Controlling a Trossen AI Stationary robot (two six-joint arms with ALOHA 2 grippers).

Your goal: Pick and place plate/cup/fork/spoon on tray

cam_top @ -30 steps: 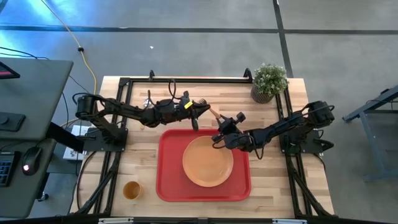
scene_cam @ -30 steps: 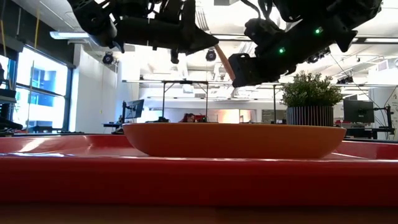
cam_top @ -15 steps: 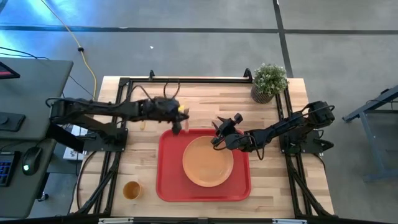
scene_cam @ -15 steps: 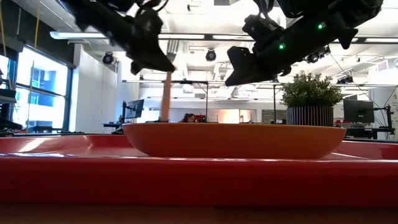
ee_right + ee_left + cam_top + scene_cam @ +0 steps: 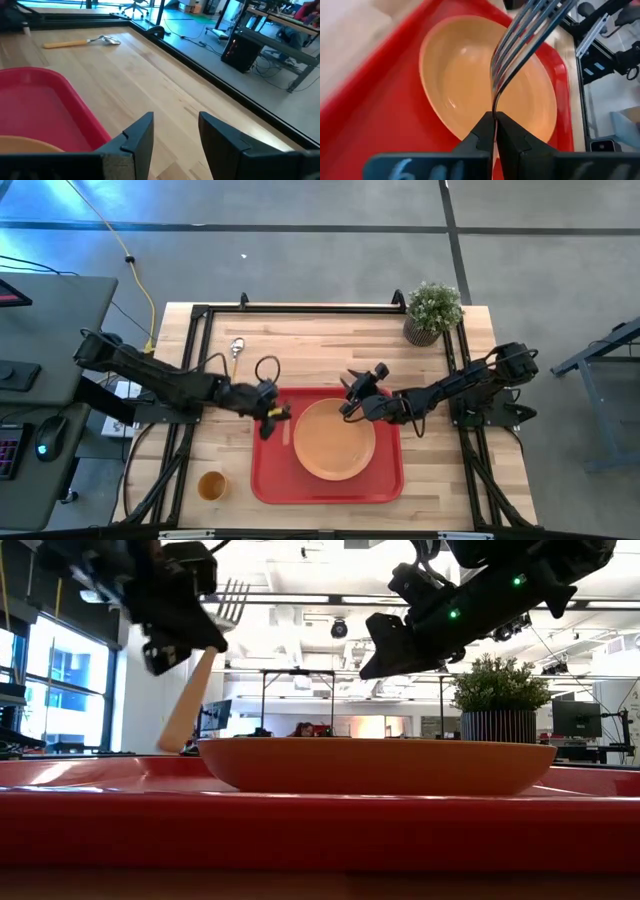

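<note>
My left gripper [image 5: 270, 416] is shut on the fork [image 5: 195, 690] above the left part of the red tray [image 5: 268, 480]. The fork's silver tines [image 5: 525, 35] point up and its light orange handle [image 5: 183, 720] slants down. The orange plate [image 5: 335, 438] lies on its base in the tray. My right gripper [image 5: 350, 394] is open and empty above the tray's far edge. The orange-tan cup [image 5: 211, 485] stands on the table, left of the tray's near corner. The spoon [image 5: 235, 350] lies flat on the table, beyond the tray's far left corner. My left gripper pinches the fork's thin neck [image 5: 495, 106], just below the tines, between its two shut fingertips. The fingers slant down from the table's left. The tines stick up past the fingers. The handle hangs slanted below, its free end [image 5: 170, 745] close over the tray; whether it touches, I cannot tell.
A potted green plant [image 5: 432, 310] stands at the table's far right corner. A black frame [image 5: 300, 308] runs along the table's far edge and sides. In the right wrist view the spoon [image 5: 82, 43] lies on bare wood beyond the tray's corner [image 5: 50, 95].
The fork has passed from my right gripper to my left one: its handle has left the right gripper, which now stands open. My left gripper has carried the fork from the tray's far edge toward the table's left and near side. The fork has tipped, tines up.
</note>
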